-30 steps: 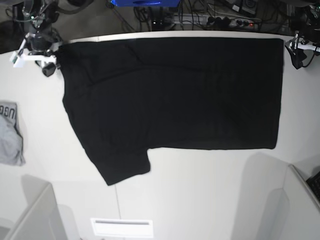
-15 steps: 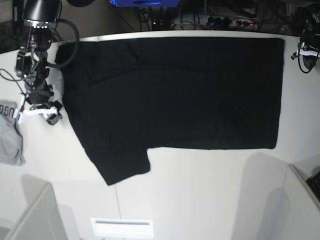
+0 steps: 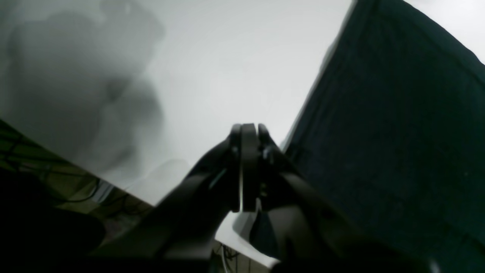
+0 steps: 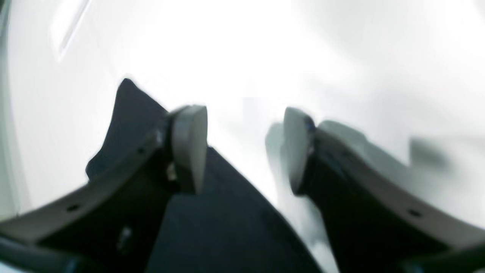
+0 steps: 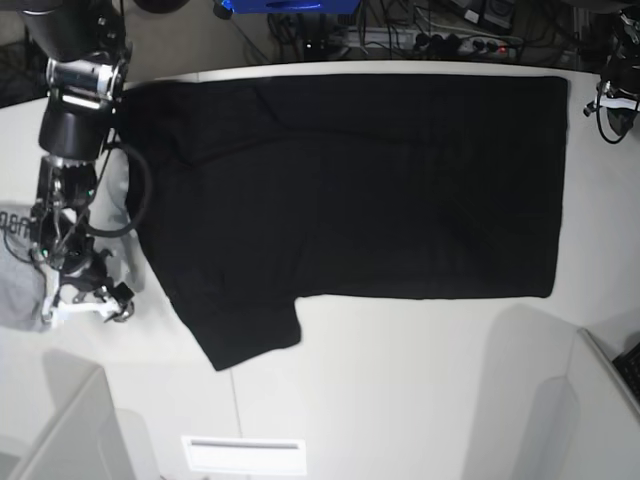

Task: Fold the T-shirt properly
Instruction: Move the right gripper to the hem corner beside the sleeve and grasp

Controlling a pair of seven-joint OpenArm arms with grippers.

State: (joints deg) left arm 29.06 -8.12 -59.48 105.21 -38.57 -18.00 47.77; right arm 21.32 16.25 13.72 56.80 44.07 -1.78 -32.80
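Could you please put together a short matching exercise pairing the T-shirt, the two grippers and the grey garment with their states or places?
Things:
1. T-shirt
2. left gripper
3. right gripper
4. grey garment

States or places:
A. jaws open
B. at the table's edge in the base view
C. spread flat, black
D. jaws shut, empty

Pairs: 1-C, 2-D, 3-A, 4-B

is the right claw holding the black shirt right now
No, in the right wrist view the right claw is open, with only bare white table between its pads and the black shirt lying below.
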